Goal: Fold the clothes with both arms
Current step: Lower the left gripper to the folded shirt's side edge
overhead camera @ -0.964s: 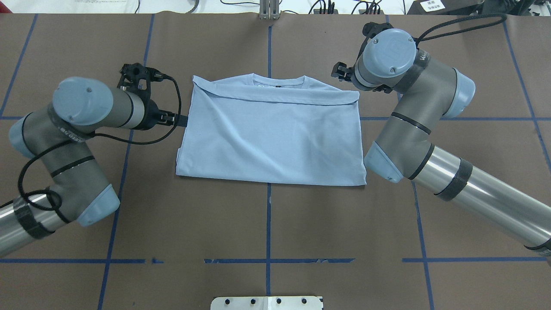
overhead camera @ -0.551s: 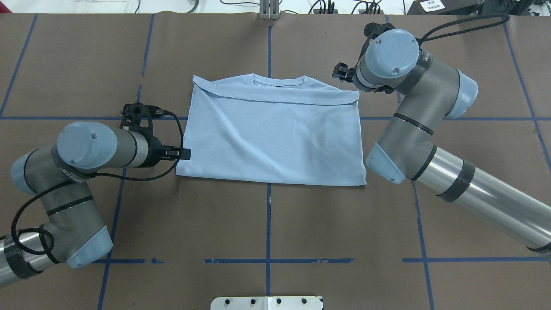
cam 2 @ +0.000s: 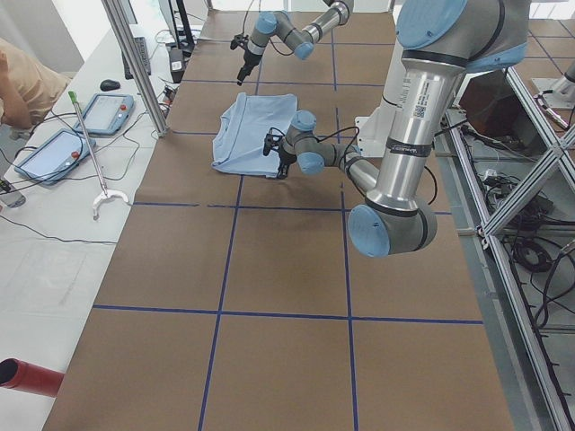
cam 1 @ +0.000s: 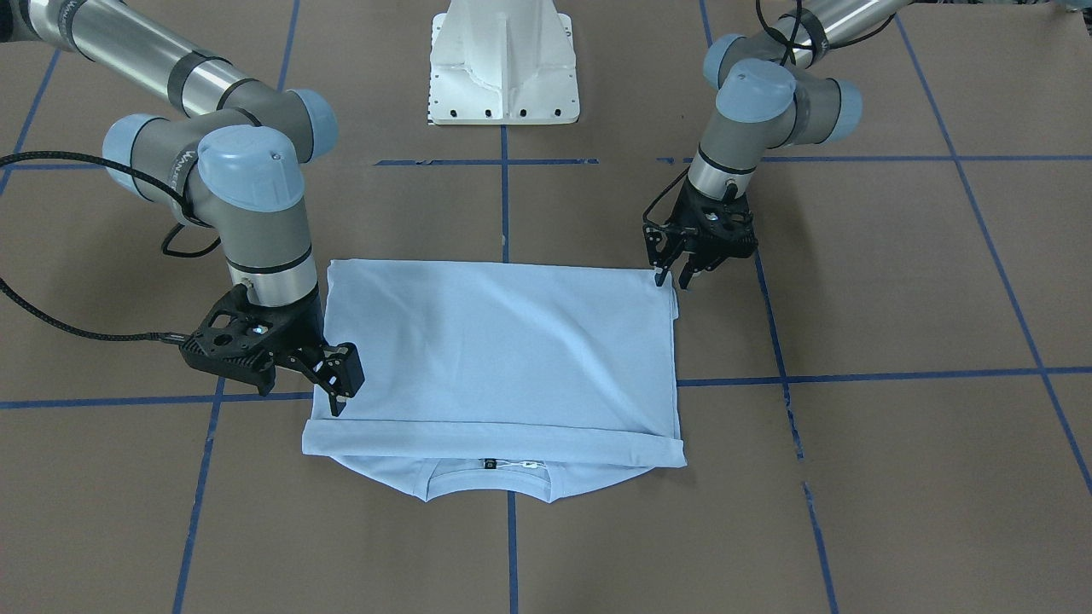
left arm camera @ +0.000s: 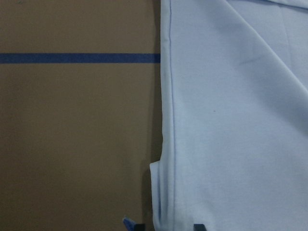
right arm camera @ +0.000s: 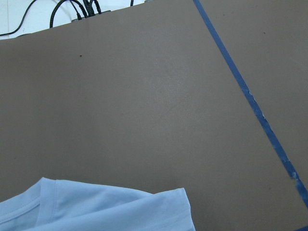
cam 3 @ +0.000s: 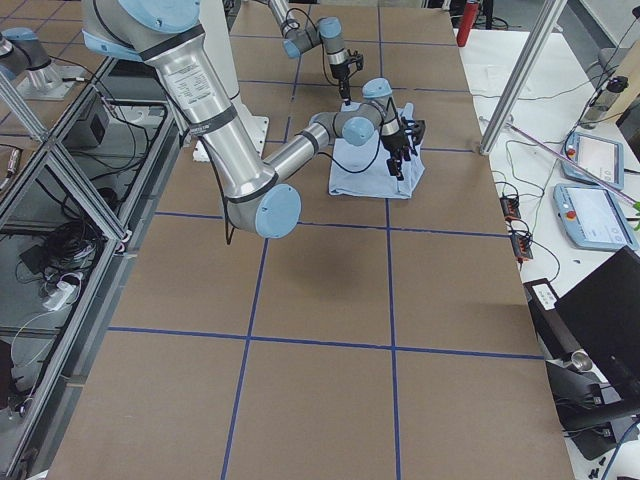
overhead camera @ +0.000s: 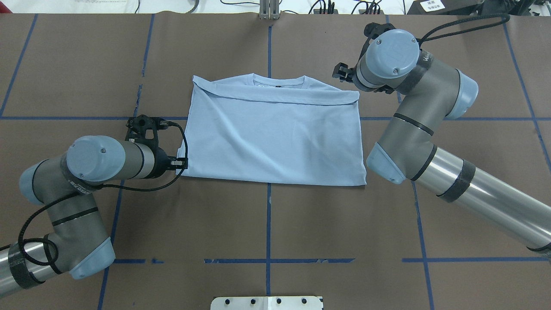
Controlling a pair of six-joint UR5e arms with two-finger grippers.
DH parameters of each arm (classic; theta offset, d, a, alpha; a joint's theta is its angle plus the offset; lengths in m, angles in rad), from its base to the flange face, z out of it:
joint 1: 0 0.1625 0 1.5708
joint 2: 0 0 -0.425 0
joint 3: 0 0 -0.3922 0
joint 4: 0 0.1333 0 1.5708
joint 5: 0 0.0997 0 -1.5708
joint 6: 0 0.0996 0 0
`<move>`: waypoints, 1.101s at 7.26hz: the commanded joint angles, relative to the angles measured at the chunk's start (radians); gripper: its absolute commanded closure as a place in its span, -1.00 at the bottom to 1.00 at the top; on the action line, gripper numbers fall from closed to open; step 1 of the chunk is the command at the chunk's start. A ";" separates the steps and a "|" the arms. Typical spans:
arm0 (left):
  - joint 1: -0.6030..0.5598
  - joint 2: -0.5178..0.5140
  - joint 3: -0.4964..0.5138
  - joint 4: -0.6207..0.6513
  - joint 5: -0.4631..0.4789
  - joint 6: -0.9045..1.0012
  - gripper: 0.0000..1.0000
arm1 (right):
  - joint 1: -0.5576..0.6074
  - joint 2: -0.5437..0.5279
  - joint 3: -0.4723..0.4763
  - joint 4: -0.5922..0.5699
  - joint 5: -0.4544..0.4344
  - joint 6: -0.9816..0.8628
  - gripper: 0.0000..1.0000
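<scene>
Folding stage: the shirt (overhead camera: 275, 137) is already doubled once, its hem brought up close to the collar (cam 1: 503, 477). I judge the task about midway, with a sideways fold to come.
Shirt: light blue and lightly creased, it lies flat at the middle of the desk (overhead camera: 267, 224), collar on the side far from the robot.
Left claw (cam 1: 673, 279): low at the shirt's near left corner, jaws apart with the side edge between them, nothing pinched yet.
Right claw (cam 1: 339, 388): raised by the far right corner, next to the folded band below the collar, jaws apart and holding nothing.
Next move: probably the left claw closes on both layers at its corner while the right drops to a corner of its own. Both would then lift and travel together so the cloth does not skew.
Risk: the fabric looks thin, so a pinch may catch only the top layer.
</scene>
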 commanded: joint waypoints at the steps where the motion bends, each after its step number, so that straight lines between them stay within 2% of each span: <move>1: 0.015 -0.003 0.004 -0.001 0.001 -0.002 0.12 | 0.000 -0.002 -0.001 0.000 0.000 0.000 -1.00; 3: 0.015 -0.003 0.004 0.001 0.001 -0.002 0.23 | 0.000 -0.003 -0.001 0.000 -0.002 0.000 -1.00; 6: 0.015 -0.002 0.003 0.001 0.018 -0.003 1.00 | 0.000 -0.003 -0.001 0.000 -0.002 0.000 -1.00; 8: 0.011 0.006 -0.016 0.001 0.020 0.010 1.00 | 0.000 -0.002 -0.001 0.000 -0.002 0.002 -1.00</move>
